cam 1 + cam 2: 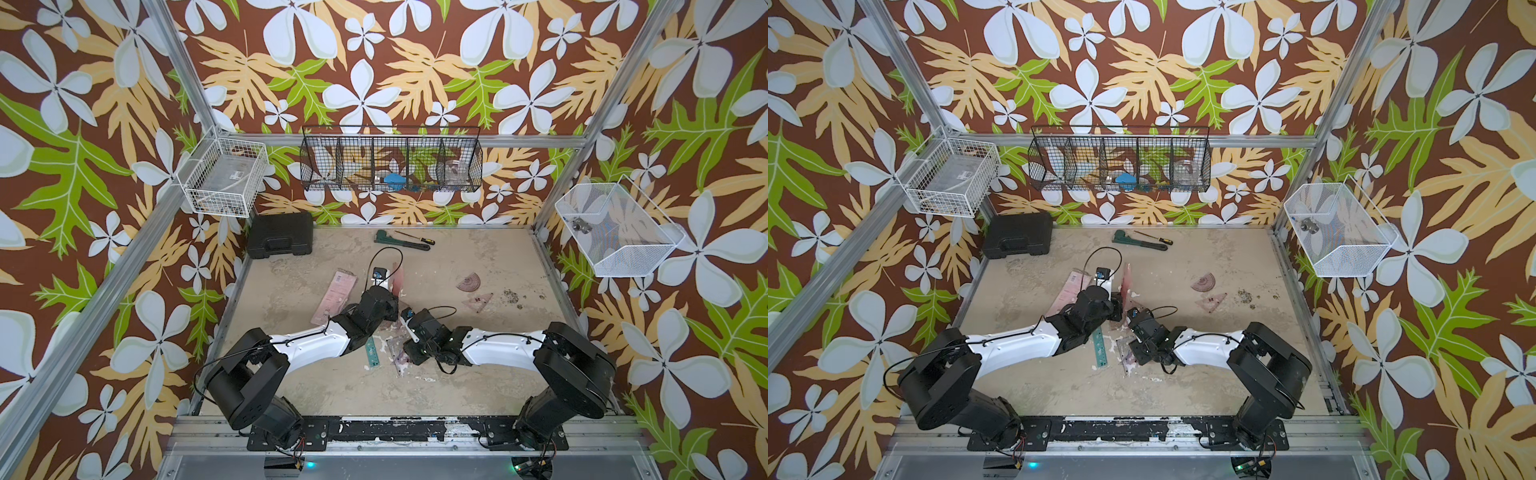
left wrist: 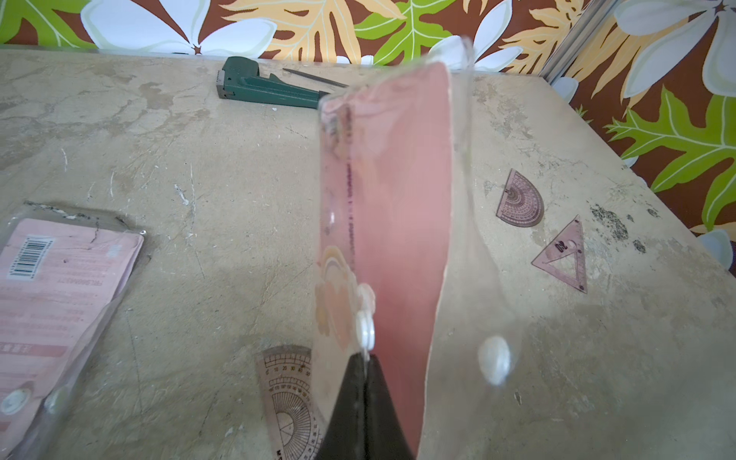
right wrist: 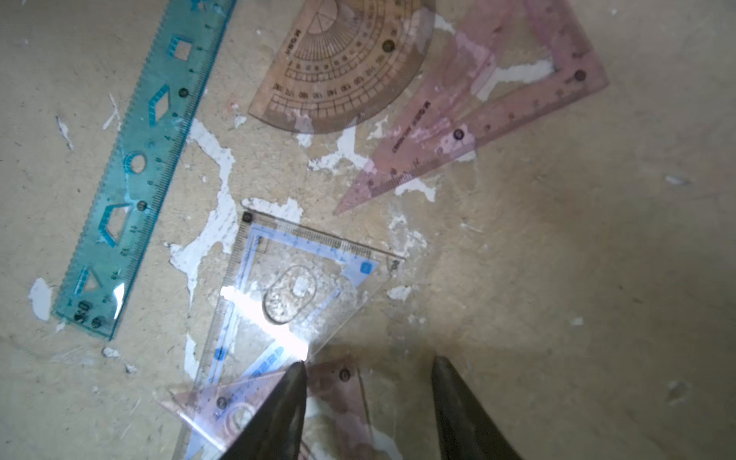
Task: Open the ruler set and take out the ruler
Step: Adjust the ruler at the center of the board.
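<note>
L: my left claw [image 2: 365,360] clenched on ruler set [image 2: 398,191] edge | set: clear pouch, pink card inside, white snaps apart, standing upright over mid table [image 2: 239,199] | R: my right claw [image 3: 368,364] spread, empty, above clear set square [image 3: 294,286]

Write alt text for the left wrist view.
The left gripper pinches a clear snap pouch with a pink card inside, held upright. On the beige table lie a second pouch, a green wrench, and a protractor beside a set square.
</note>
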`<state>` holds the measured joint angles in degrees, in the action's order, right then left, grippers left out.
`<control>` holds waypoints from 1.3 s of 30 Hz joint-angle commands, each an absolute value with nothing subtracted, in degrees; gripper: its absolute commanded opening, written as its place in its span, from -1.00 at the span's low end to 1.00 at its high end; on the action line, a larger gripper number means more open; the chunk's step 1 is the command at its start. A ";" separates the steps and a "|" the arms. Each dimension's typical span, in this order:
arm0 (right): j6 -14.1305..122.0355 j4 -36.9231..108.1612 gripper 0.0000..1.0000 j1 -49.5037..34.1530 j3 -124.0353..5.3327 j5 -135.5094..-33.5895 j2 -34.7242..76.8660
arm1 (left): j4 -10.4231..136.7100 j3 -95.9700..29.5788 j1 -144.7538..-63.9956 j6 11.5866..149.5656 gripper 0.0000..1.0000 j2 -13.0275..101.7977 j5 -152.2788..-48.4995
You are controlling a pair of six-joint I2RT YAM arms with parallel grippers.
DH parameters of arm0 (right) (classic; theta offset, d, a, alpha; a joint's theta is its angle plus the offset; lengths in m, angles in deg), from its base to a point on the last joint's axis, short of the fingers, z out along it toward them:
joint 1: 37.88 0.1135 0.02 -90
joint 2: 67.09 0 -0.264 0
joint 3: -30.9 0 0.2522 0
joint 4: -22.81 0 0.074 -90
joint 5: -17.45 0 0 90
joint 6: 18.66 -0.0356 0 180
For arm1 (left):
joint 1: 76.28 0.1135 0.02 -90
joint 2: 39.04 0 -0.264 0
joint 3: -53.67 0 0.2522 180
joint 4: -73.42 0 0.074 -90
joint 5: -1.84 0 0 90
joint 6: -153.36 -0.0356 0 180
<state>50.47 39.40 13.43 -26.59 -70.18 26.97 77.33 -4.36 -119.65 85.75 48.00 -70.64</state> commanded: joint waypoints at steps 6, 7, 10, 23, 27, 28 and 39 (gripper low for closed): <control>48.63 43.42 0.09 13.54 -22.65 -70.60 22.94 | 77.94 -3.51 -119.33 85.46 -1.00 47.30 -69.88; 48.87 43.10 0.10 13.54 -22.28 -71.30 22.13 | 78.03 -3.51 -119.32 85.35 -1.00 47.51 -69.88; 49.53 44.48 0.11 13.54 -22.31 -72.53 21.57 | 78.18 -3.60 -119.32 85.50 -1.00 48.00 -70.32; 51.70 53.54 0.27 14.77 -26.70 -65.00 27.49 | 79.02 -2.90 -119.34 85.15 -1.00 47.28 -71.15; 51.56 56.65 0.37 14.94 -27.19 -66.48 25.93 | 79.04 -2.81 -119.34 85.22 -1.00 46.78 -70.85; 51.64 56.53 0.39 14.95 -26.92 -67.06 25.46 | 79.13 -2.73 -119.33 85.22 -1.00 46.74 -70.85; 44.63 65.94 0.45 11.39 -30.95 -55.43 30.76 | 79.17 -2.67 -119.32 84.98 -1.00 46.88 -70.76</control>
